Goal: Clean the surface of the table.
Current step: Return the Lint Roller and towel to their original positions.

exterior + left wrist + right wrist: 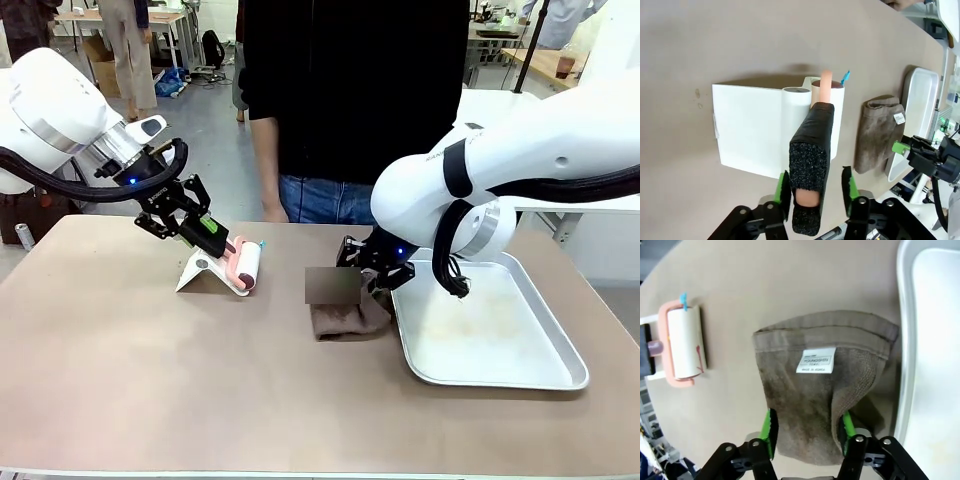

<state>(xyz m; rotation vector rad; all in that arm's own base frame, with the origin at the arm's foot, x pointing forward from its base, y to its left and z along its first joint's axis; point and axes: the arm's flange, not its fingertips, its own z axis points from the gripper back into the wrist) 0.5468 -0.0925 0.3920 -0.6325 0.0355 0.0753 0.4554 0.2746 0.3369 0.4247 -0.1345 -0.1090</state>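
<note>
The right hand [372, 268] is half hidden behind its own arm, its fingers spread around the brown towel [825, 385], grip unclear. The tan surface [150, 380] spans the near scene. Left hand [815, 197] stands released around the lint roller [243, 265] handle; metal tray [560, 375] right.

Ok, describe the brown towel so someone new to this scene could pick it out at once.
Start at the tan table and find the metal tray on the robot's right side. The brown towel lies folded just beside the tray's left edge. Unlike the white and pink lint roller farther left, it is soft cloth with a small white label.
</note>
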